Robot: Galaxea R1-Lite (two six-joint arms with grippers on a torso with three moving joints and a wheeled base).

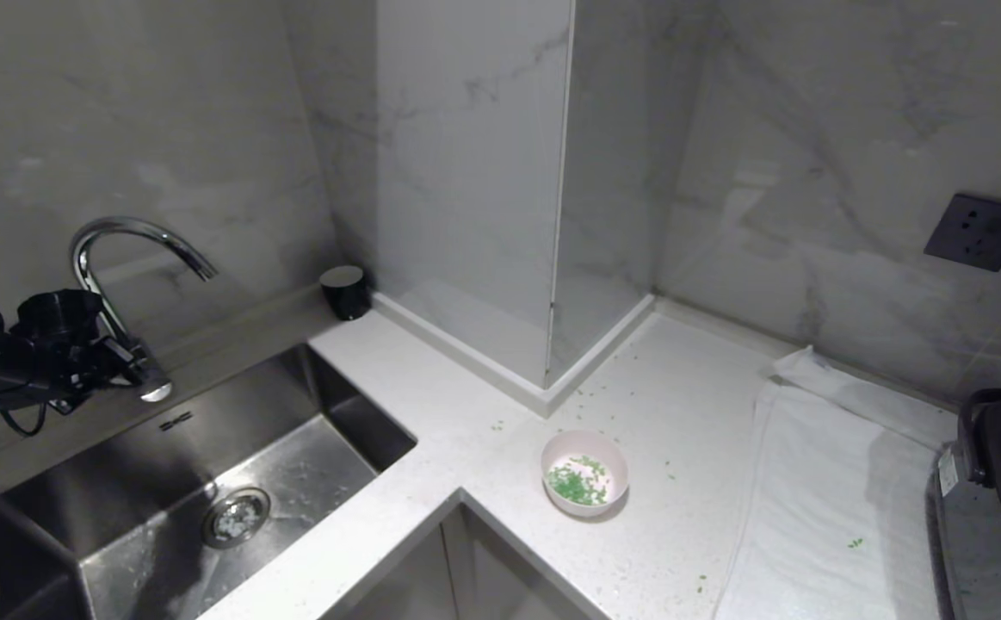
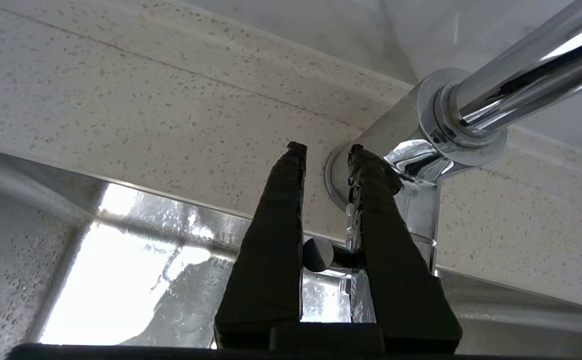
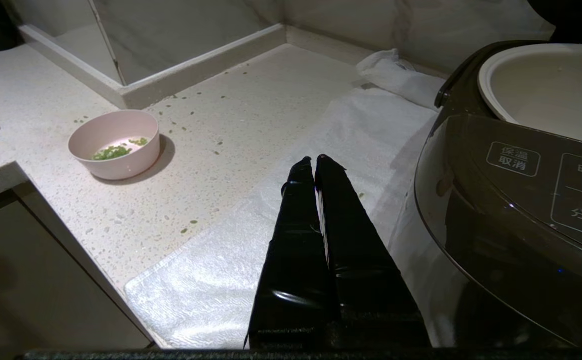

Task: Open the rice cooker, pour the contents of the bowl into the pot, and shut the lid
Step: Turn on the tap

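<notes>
The left gripper reached in at the chrome faucet behind the steel sink, at the left edge of the head view; in its wrist view the two black fingers stood narrowly apart with the faucet's thin lever between them, its rounded end against one finger, though whether both pads pressed on it could not be told; the right gripper hung parked above the white towel spread on the counter, its fingers pressed together with nothing between them; the bowl, pale pink, sat upright on the speckled white counter near its front edge, between the sink and the towel and well apart from both grippers; the contents, small green bits, lay in the bottom of the bowl, and a few more green bits were scattered over the counter and one on the towel; the rice cooker stood at the right end of the towel, its dark front panel facing the right wrist camera, with its top open so that the cream-white pot showed inside; the lid itself could hardly be made out at the frame's edge; a small dark cylinder stood in the corner by the marble wall, and a dark socket plate was set in the wall above the towel.
</notes>
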